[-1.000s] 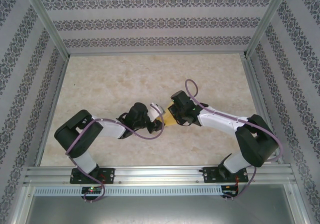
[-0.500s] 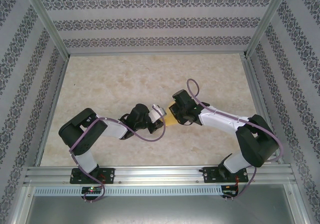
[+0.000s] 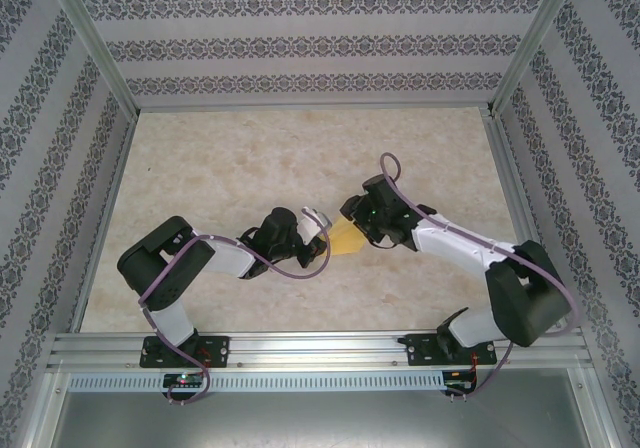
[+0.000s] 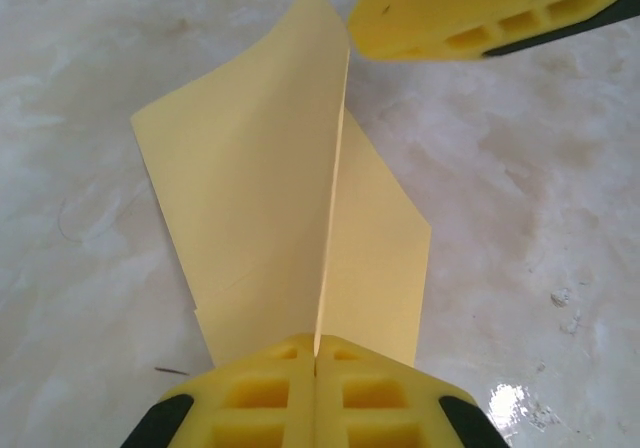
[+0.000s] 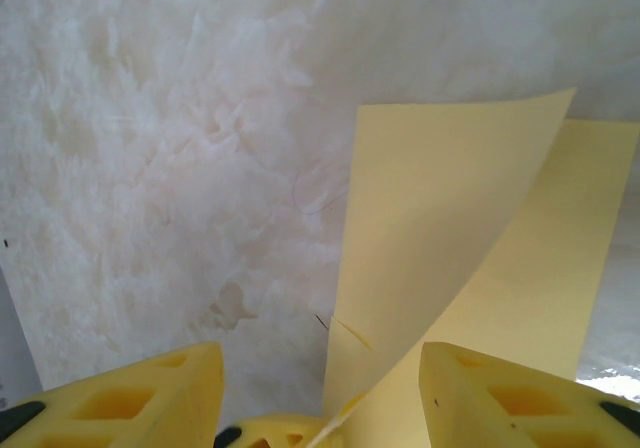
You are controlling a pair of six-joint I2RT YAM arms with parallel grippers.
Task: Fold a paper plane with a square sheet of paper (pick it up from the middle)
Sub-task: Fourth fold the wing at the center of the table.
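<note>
Folded thin yellow-orange paper sheet [image 4: 250,198] over marbled beige desk [image 4: 90,58], left hand [image 4: 316,368] pinching its near edge, right hand [image 5: 320,358] spread at its far end

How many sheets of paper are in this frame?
1: a thin yellow-orange folded sheet of paper, mid-table, its crease pinched in the left gripper, its far end between the open jaws of the right gripper. Another could hide beneath the arms.

Two white-and-black arms, purple cables, yellow fingers.
Left arm [image 3: 225,258] and right arm [image 3: 455,242]: white links, bulky black joint housings, black bases [image 3: 180,350] at 6 o'clock in top view. Thin purple cable [image 3: 384,160] on each, one loop at 12 o'clock of the right wrist. Left fingers [image 4: 260,393], right fingers [image 5: 135,398]: yellow blocks with rectangular hollow cells, black backing.
</note>
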